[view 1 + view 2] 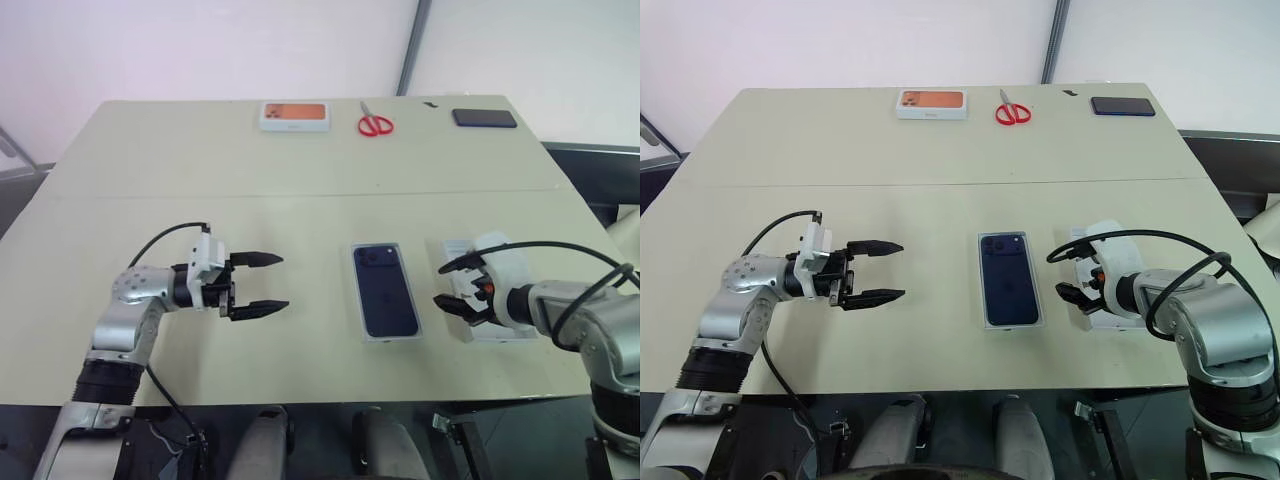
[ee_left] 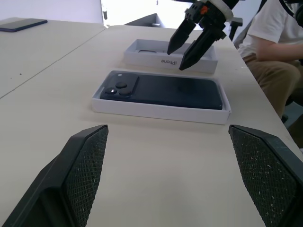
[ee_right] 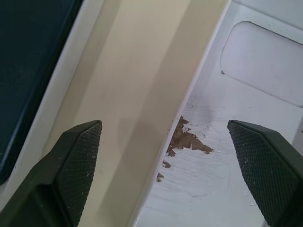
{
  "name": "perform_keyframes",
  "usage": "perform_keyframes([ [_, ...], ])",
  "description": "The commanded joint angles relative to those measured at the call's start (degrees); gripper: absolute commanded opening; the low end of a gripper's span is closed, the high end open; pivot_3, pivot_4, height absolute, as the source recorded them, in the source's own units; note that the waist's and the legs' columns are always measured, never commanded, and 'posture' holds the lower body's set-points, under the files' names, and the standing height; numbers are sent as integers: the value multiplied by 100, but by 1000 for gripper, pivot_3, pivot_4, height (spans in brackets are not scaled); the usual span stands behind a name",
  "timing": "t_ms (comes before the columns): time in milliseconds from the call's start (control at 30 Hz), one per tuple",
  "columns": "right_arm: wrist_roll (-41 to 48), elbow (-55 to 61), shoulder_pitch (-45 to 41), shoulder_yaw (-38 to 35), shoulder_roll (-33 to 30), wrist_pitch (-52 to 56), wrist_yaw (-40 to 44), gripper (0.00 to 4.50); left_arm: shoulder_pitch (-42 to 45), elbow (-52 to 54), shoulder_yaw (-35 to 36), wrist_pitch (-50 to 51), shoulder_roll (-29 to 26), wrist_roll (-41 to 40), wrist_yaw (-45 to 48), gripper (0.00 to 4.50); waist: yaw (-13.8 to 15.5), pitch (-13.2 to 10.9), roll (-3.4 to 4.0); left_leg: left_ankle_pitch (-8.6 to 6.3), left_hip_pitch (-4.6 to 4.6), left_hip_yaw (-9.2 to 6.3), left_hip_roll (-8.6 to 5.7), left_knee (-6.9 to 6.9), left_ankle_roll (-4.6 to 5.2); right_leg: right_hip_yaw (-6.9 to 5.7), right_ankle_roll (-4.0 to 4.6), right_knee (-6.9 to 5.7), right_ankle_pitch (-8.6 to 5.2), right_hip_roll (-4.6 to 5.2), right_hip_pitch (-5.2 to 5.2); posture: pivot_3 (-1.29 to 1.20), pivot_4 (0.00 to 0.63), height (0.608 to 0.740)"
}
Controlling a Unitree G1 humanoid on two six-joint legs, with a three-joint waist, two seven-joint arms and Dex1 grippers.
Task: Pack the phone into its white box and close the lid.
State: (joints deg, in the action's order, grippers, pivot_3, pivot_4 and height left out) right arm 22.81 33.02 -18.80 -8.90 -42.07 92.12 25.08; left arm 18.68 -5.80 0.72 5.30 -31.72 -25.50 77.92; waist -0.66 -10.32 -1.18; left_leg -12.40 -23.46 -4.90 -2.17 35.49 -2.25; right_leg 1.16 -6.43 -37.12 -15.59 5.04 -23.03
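Sitting on a beige table [image 1: 300,180] by white walls: phone [image 1: 385,290] in white box [image 1: 366,335]. Right gripper [image 1: 455,285] wide open, empty, over the lid [image 1: 500,330]; left gripper [image 1: 262,284] wide open, empty.

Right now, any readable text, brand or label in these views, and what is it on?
"iPhone": printed on the outer side wall of the white rectangular lid, reading upside down in the left wrist view.
White box with an orange picture at the table's far edge: any print too small to read.
Dark blue slim phone in its shallow white tray: no legible marking.
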Motion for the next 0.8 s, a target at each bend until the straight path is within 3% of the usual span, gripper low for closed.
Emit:
perform_keyframes([
  [33, 19, -126, -17, -87, 17, 38, -170, 4450, -45, 277, -15, -93, 25, -61, -73, 4285, -2, 0, 0, 0, 0, 0, 0, 0, 0, -1, 0, 0, 0, -1, 0, 0, 150, 740],
  [333, 179, -155, -130, -5, 108, 38, -432, 4450, -55, 269, -37, -151, 67, -35, -148, 4285, -7, 0, 0, 0, 0, 1, 1, 0, 0, 0, 0, -1, 0, -2, -1, 0, 150, 740],
  [433, 182, -145, -102, 8, 112, 38, -528, 3665, -40, 239, -50, -190, 77, -20, -171, 4363, -5, 0, 0, 0, 0, 1, 1, 0, 1, 0, 0, 0, 0, -2, -1, 0, 150, 740],
  [667, 175, -234, 67, -135, 530, 38, -969, 70, 27, 183, -25, -175, 40, -5, -249, 4363, -10, 3, -4, 0, 1, 1, 1, 0, 1, -1, 0, 0, 0, -3, 2, 0, 150, 740],
  [800, 177, -283, -54, -199, 772, 38, -1243, 23, 16, 184, -17, -168, 8, -12, -253, 4363, -20, 5, -7, 0, 7, 0, 2, 0, 1, 0, 0, 1, 0, -4, 8, 0, 150, 740],
])
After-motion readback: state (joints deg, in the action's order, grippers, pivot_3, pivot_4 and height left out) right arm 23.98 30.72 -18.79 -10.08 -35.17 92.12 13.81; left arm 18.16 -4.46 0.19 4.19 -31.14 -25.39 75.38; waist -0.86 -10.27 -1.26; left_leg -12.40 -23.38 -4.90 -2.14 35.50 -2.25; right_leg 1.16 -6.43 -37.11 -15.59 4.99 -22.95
